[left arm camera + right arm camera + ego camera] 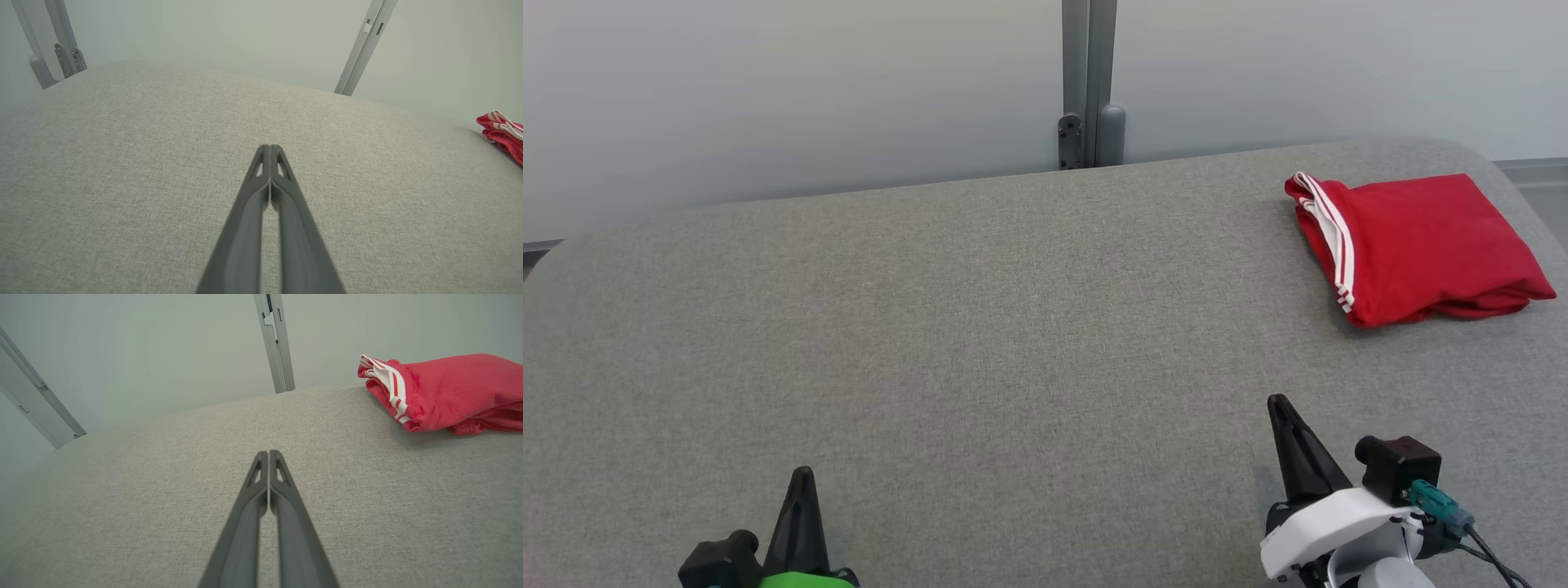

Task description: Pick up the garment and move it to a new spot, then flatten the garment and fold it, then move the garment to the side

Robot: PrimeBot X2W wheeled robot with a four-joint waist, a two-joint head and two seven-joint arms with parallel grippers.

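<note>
Head view: a wide table (980,327) covered in grey woven fabric, with a pale wall and an upright grey metal post (1086,82) behind the table's far edge. A red garment (1421,245) lies folded into a compact, roughly square bundle on the table's far right corner, with white stripes running along the folded side that faces the table's middle. The left gripper (803,482) rises over the table's near edge on its left half, its two dark fingers pressed together into a single point, with nothing between them. The right gripper (1278,406) rises over the table's near edge on its right half, fingers likewise closed tight and empty, well apart from the garment. Left wrist view: the left gripper's fingers meet at their tips above bare table fabric, holding nothing; a striped red corner of the garment sits at the table's far right, and two grey posts slant up behind the table. Right wrist view: the right gripper's fingers are fully closed and empty over bare table fabric; the garment rests on the table's far right part, its striped end turned toward the table's middle, beyond the fingertips and not touching them.
</note>
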